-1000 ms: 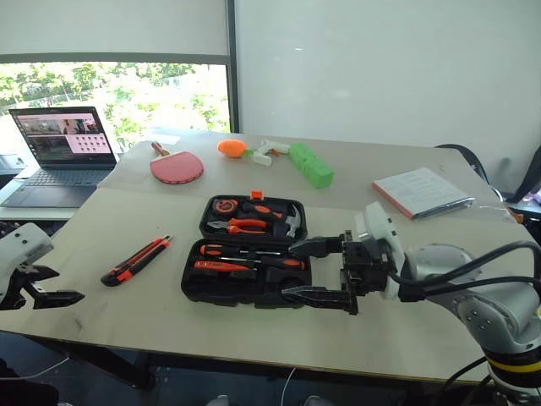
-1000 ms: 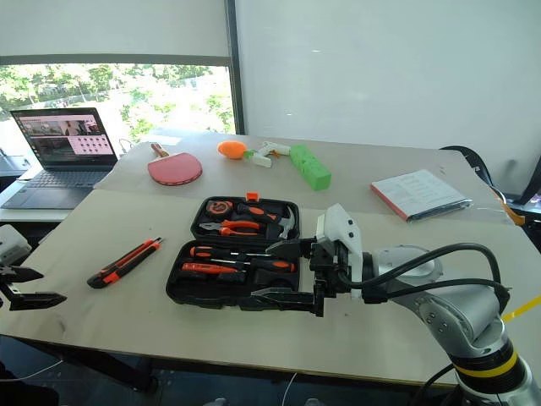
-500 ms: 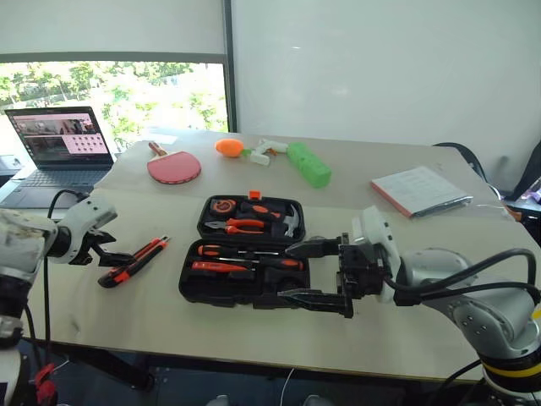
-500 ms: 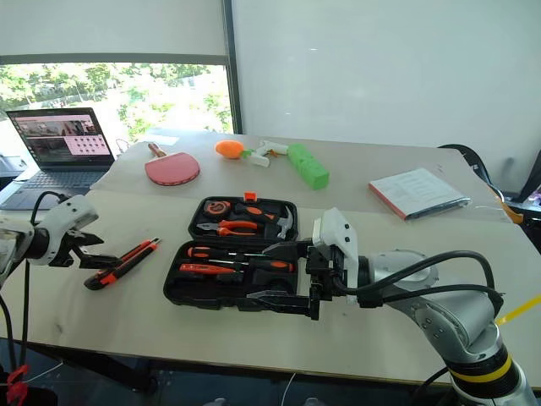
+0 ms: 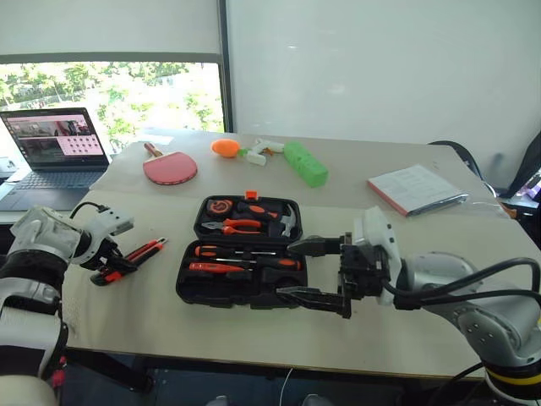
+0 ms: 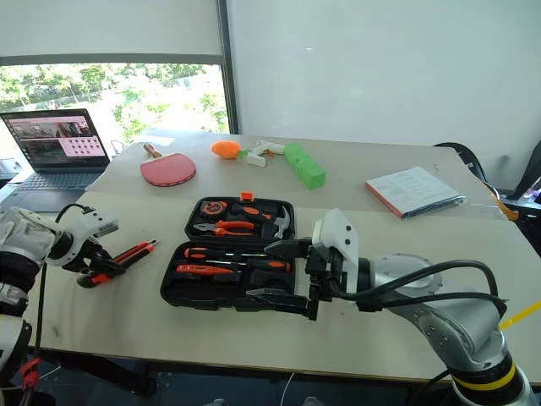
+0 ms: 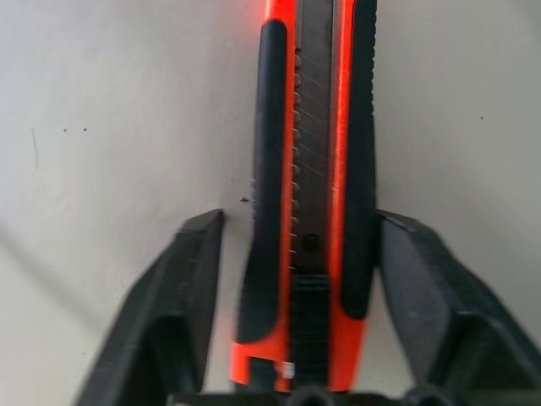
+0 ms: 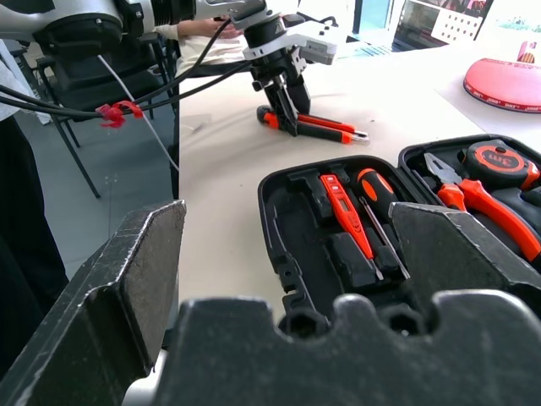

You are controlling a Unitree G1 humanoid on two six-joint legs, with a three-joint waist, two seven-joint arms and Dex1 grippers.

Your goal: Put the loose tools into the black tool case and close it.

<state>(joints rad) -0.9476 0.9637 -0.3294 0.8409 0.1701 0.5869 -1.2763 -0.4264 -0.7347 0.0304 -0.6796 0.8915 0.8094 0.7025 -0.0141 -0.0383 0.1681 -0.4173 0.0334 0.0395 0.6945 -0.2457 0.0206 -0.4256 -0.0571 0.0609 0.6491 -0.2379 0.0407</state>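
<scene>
A pale table (image 5: 169, 321) is carrying an open black tool case (image 5: 245, 254), lying flat near the middle with both halves facing up. Pliers, a tape measure and a small hammer are sitting in the far half (image 5: 250, 216); two orange-and-black screwdrivers (image 5: 245, 259) are lying in slots in the near half.

Left of the case, apart from it, a black-and-orange utility knife (image 5: 133, 258) is lying loose on the table. The left pincer (image 5: 112, 269) is reaching down over the knife's near end. In the left wrist view its two black fingers (image 7: 190, 279) are straddling the knife (image 7: 308, 186), one on each side; the right-hand finger is sitting right against the handle, while a narrow gap is showing beside the other. So the fingers are partly apart around the knife, not clamped on it.

The right pincer (image 5: 314, 271) is hovering at the case's right end, pointing left, with its fingers spread wide and holding nothing.

Farther back a red paddle (image 5: 169, 168), an orange ball-like object (image 5: 224, 147), a green block (image 5: 305, 163) and a booklet (image 5: 416, 188) are lying on the table. A laptop (image 5: 51, 150) is standing open at the far left.
</scene>
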